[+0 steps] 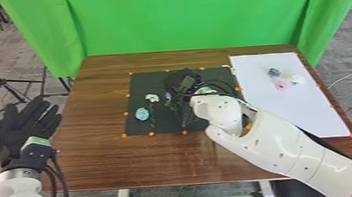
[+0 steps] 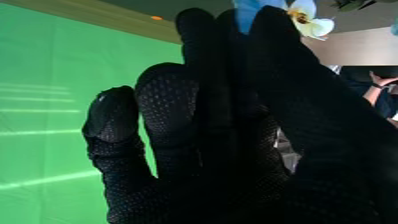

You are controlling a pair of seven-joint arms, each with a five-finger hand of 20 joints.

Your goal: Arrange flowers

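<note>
On the dark mat (image 1: 139, 129), a white flower (image 1: 152, 97) and a light blue bloom (image 1: 142, 114) lie at the left, with thin stems beside them. My right hand (image 1: 185, 80) is over the mat's upper middle, right of these flowers. In the right wrist view, the fingers of my right hand (image 2: 213, 100) are fairly straight and close together, the thumb near them. Blue petals (image 2: 252, 7) appear by the fingertips; whether they touch cannot be told. A white flower (image 2: 305, 19) with a yellow centre is beside them. My left hand (image 1: 25, 124) is open, left of the table.
A white board (image 1: 311, 109) covers the table's right side, with a dark blue flower (image 1: 274, 72), a pink flower (image 1: 284, 85) and a pale flower (image 1: 296, 79) on its upper part. Orange markers edge the mat. A green curtain (image 1: 185, 18) hangs behind the brown table (image 1: 100, 142).
</note>
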